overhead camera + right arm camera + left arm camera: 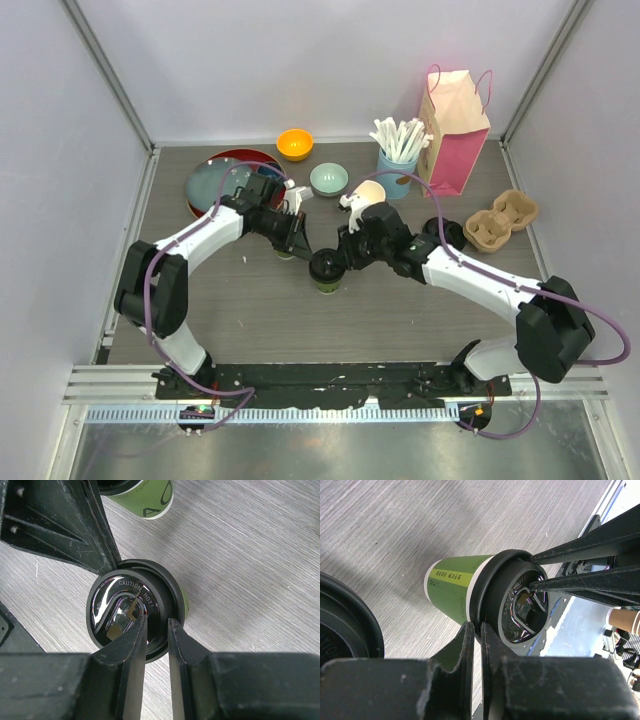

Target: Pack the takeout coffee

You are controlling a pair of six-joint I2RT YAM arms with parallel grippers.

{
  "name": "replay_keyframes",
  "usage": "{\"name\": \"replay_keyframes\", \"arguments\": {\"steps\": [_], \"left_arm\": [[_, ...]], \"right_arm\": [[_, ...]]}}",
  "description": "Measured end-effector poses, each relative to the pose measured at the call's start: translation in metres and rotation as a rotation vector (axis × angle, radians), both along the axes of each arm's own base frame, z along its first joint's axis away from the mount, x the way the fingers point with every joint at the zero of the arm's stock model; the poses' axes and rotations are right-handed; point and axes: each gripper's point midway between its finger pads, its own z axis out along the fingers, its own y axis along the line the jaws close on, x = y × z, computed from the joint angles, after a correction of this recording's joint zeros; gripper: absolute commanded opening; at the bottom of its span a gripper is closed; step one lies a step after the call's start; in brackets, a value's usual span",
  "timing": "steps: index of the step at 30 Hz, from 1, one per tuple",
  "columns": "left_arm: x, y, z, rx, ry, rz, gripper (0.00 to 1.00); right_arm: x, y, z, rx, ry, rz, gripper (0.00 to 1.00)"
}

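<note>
Two arms, one cup, dead centre of the worktop (400,310)!
Left arm (200,235) leans in from ten o'clock, right arm (470,280) from two; left jaws and right jaws sit narrow, each nipping the rim of the black lid (117,600) on the green cup (451,582). Second cup (150,500) at ten o'clock, mostly hidden under the left wrist.

Robot lab booth: white walls (300,60), aluminium framing (330,372).

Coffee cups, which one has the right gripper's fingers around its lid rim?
The green paper cup nearer the arm bases: the right gripper straddles the rim of its black lid. The other cup stands beyond, clear of those fingers.
</note>
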Motion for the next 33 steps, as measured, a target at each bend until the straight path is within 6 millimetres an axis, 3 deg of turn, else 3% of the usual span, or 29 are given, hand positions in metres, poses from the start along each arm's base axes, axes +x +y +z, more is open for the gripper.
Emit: {"name": "replay_keyframes", "arguments": {"steps": [14, 24, 33], "left_arm": [[0.002, 0.0, 0.006, 0.005, -0.017, 0.006, 0.1], [0.007, 0.0, 0.009, 0.054, -0.067, 0.009, 0.25], [0.02, -0.004, 0.02, 0.057, -0.131, 0.013, 0.28]], "right_arm": [[0.0, 0.001, 0.001, 0.038, -0.007, 0.0, 0.27], [-0.002, 0.001, 0.004, 0.031, -0.003, 0.017, 0.38], [-0.005, 0.001, 0.007, 0.007, 0.006, 0.031, 0.52]]}}
